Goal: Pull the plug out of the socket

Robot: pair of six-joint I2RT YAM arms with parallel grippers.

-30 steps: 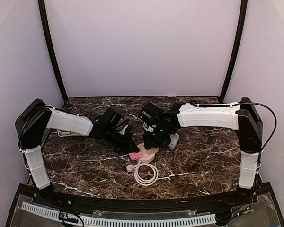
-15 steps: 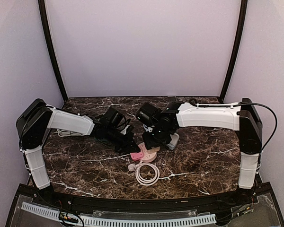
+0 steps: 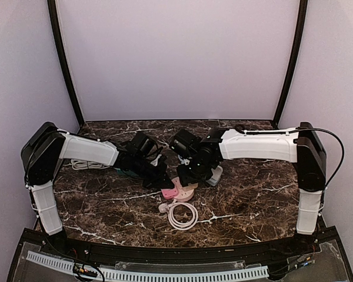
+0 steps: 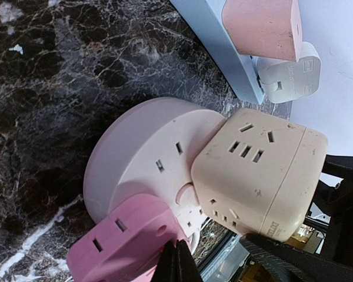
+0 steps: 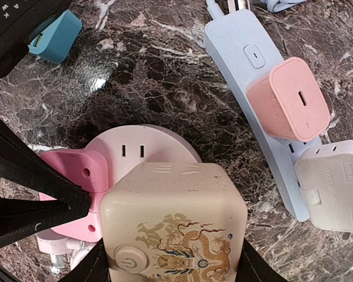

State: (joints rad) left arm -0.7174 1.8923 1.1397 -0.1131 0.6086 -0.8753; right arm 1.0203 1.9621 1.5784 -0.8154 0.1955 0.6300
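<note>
Plug [image 5: 175,235] still in socket [image 5: 135,145], left arm [image 3: 88,151] closer

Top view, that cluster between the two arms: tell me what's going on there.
The right hand clasps the cream cube adapter, which sits plugged into the round pale pink socket. The left hand, fingers shut, has its tips at the pink plug, seated beside the cube on that same socket. Nothing has come off yet.
</note>
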